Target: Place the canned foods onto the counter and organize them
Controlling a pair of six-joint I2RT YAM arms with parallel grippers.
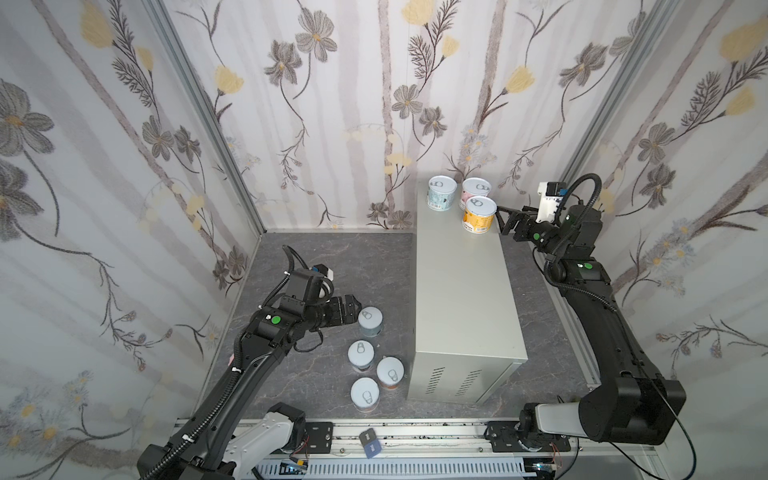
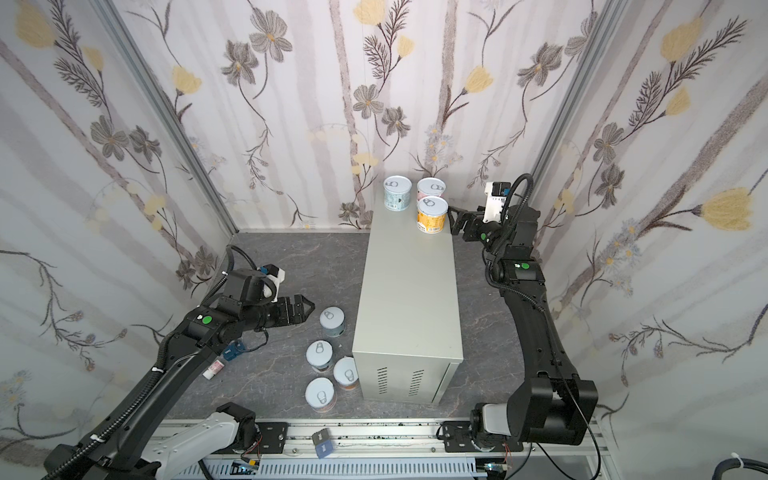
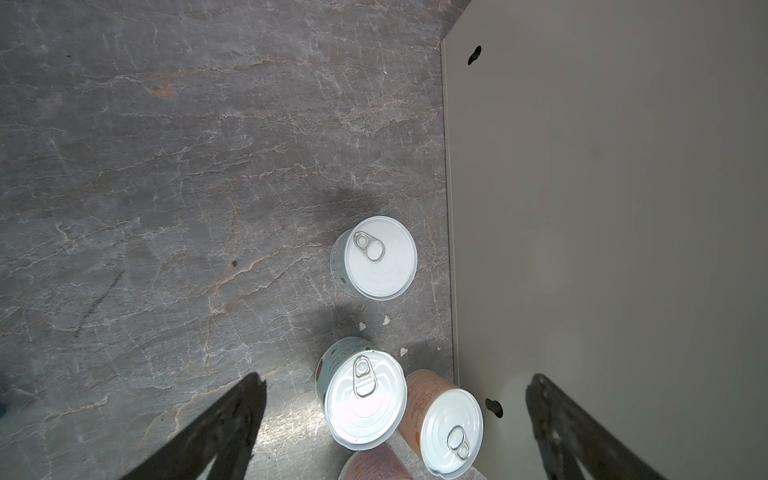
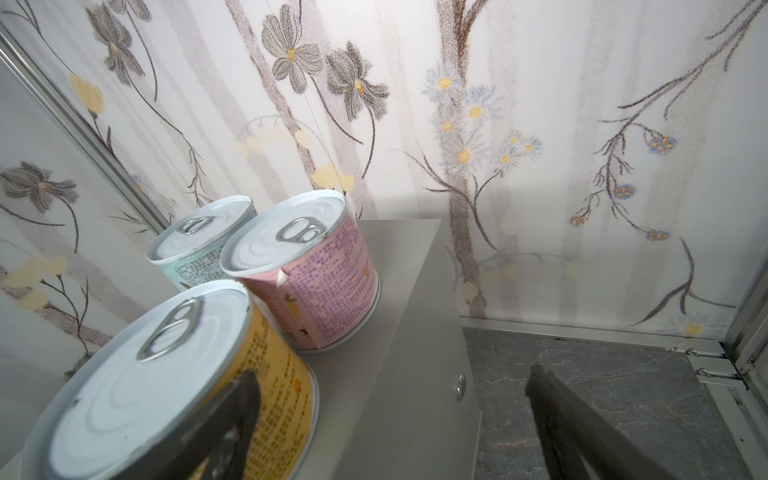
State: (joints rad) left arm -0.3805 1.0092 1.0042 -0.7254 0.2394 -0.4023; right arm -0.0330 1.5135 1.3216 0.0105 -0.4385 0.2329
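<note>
The right gripper (image 1: 502,221) had its dark, tapered jaws spread wide and empty, tips just beside the orange can (image 1: 479,214). Whether they touched it could not be told. Beyond that can stood the pink can (image 1: 476,190) and the light-blue can (image 1: 441,192). All were short paper-labelled cylinders with ringed silver pull-tab lids, clustered on the end of the counter (image 1: 461,299) nearest those jaws. The counter was a smooth grey metal box.

The left gripper (image 1: 355,306) also gaped, holding nothing, over the veined marbled floor (image 1: 332,257). Four floor cans (image 1: 360,355) stood upright there, the nearest just off its tips.
</note>
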